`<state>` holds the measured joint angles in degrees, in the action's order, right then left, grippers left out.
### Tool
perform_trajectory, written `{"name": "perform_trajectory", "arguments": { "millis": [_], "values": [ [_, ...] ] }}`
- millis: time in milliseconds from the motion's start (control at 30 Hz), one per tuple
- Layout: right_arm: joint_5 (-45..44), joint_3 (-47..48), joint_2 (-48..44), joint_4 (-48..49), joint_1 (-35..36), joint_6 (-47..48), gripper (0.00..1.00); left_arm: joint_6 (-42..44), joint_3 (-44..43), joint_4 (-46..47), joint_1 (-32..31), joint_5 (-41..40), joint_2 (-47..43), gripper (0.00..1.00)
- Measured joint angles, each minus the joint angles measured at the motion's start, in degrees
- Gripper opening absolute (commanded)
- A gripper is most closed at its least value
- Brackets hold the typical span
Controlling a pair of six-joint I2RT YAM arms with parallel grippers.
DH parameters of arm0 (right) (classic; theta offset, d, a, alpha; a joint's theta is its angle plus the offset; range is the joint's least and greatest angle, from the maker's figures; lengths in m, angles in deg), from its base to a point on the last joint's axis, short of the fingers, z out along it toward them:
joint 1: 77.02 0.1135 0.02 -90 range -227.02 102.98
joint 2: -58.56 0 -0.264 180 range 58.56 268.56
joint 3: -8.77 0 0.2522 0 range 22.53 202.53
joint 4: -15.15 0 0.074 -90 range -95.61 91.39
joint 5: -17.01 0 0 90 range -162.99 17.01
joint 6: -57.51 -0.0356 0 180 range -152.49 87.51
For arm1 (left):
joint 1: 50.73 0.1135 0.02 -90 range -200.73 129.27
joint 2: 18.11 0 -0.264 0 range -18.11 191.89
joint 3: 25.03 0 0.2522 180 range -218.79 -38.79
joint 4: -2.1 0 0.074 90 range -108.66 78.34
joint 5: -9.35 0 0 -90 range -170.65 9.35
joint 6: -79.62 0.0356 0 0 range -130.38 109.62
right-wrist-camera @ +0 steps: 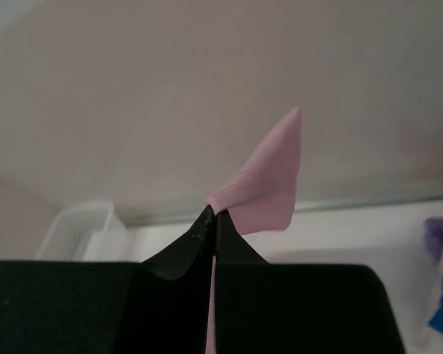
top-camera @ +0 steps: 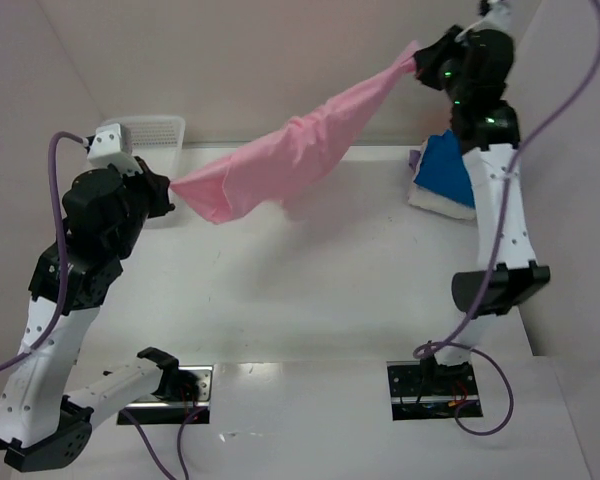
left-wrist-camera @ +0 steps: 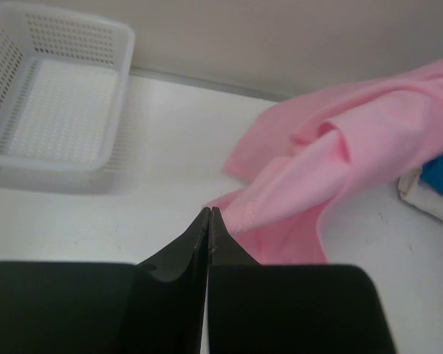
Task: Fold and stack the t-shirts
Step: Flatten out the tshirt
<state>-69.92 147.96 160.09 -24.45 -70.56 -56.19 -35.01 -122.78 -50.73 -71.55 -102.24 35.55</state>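
The right arm (top-camera: 498,200) hides part of the blue t-shirt (top-camera: 440,170); the left arm (top-camera: 95,225) covers the basket's (top-camera: 160,132) near corner.

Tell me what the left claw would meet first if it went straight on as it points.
Beyond the pink t-shirt it pinches, the left claw looks aimed at the table, then the back wall. The basket sits left of that line. Depth is unclear.

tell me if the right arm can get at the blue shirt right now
Probably not yet. The blue t-shirt lies close beside that arm, but the right gripper is shut on a corner of the pink t-shirt, stretched across to the left gripper.
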Motion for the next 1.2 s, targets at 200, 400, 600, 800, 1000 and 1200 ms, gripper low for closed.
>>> {"name": "perform_trajectory", "arguments": {
  "millis": [200,400,600,800,1000,1200],
  "values": [
    [0.7,1.6,-11.9,-0.8,-2.9,1.9,0.0,2.2,-2.2,6.3,0.0,-5.2,1.6,0.0],
    [1.8,-2.0,-15.6,-2.4,-2.5,3.5,0.0,3.6,-5.6,8.3,0.2,-5.6,7.4,0.0],
    [2.3,-6.4,-15.9,-5.4,-2.5,4.2,0.0,3.3,-3.5,8.1,1.3,-0.8,12.5,0.0],
    [3.6,-18.0,-22.1,-5.0,-2.5,4.3,0.0,2.0,4.9,3.8,1.7,9.1,10.7,0.72],
    [4.7,-32.1,-30.8,-4.4,-2.5,3.9,0.0,1.1,18.4,-3.7,1.7,22.1,2.9,1.0],
    [6.4,-46.8,-36.5,-3.4,-2.5,2.5,0.0,2.0,17.9,-1.3,1.8,32.8,5.1,1.0]
  ]
}}
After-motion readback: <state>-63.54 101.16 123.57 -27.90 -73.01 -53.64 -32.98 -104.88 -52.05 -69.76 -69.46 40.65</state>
